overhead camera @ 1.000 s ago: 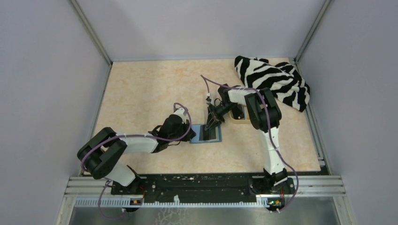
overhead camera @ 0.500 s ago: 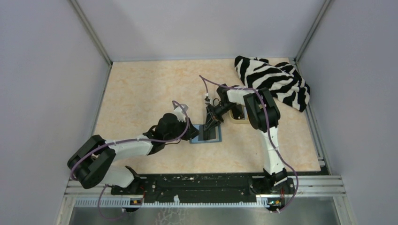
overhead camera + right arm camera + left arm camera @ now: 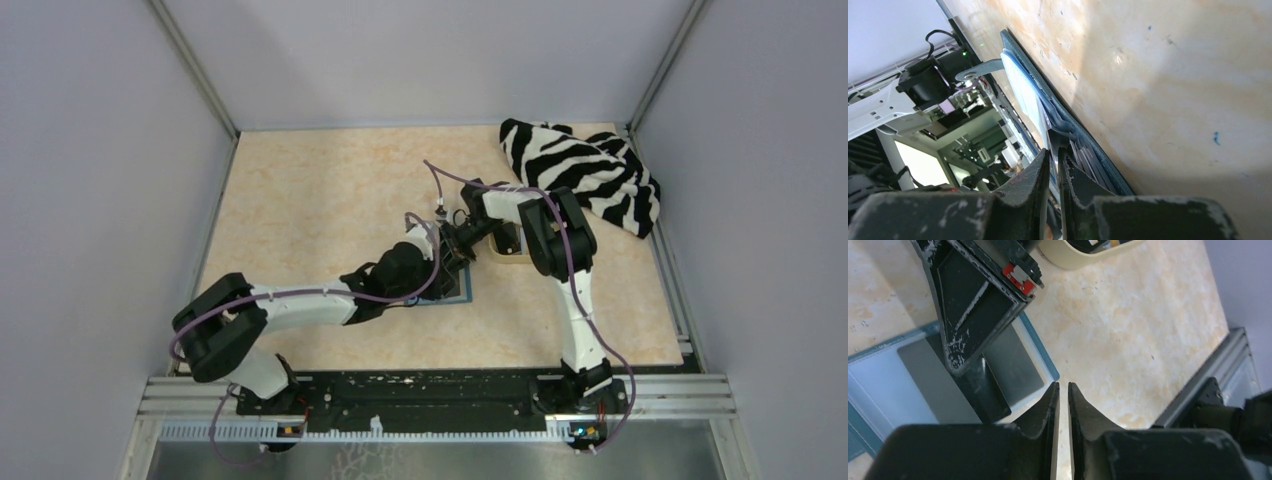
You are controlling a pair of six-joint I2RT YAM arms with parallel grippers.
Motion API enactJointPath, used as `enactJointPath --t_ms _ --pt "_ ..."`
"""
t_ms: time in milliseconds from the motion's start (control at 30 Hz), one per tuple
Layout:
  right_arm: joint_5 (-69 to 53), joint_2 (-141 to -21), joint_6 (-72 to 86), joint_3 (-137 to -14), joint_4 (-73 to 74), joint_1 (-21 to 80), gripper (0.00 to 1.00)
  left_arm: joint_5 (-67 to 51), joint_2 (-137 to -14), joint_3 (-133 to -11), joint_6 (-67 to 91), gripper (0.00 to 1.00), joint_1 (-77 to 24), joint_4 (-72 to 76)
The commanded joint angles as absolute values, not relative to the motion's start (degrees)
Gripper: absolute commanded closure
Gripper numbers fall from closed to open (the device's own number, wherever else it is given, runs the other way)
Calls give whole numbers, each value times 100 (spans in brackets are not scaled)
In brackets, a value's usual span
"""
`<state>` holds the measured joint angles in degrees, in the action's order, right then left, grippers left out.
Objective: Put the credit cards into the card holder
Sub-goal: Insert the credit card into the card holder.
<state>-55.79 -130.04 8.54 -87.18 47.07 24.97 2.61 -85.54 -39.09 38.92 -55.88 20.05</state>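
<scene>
The card holder (image 3: 883,390) is laid open and flat near the middle of the tabletop (image 3: 1128,330). Its long axis is seen running left to right in the top view, and the tan tray (image 3: 1073,255) is just beyond it. The right gripper (image 3: 1053,151) is set over the holder from the far side. Its jaws are drawn almost together and appear to be pinching 1 black credit card (image 3: 993,390), whose lower edge is set against a grey pocket. The left gripper (image 3: 1063,386) is placed at the holder's edge, with its jaws pressed nearly together and nothing between them. The insertion is judged to depend on the card's edge being lined up with the pocket mouth by the right arm.
</scene>
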Motion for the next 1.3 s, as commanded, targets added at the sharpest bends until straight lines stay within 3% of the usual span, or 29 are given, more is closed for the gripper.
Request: enactJointPath --t_ms 0,500,1267 --pt "-5159 -13138 660 -8798 4497 2549 87 1380 -9017 -4440 3980 84 -5779 1186" --pt "-5156 -13158 659 -8780 4483 2549 87 1764 -9772 -5134 4066 87 -5807 746" --pt "-5199 -13108 573 -8848 4566 2549 79 2715 -9966 -5205 4339 74 -5810 207"
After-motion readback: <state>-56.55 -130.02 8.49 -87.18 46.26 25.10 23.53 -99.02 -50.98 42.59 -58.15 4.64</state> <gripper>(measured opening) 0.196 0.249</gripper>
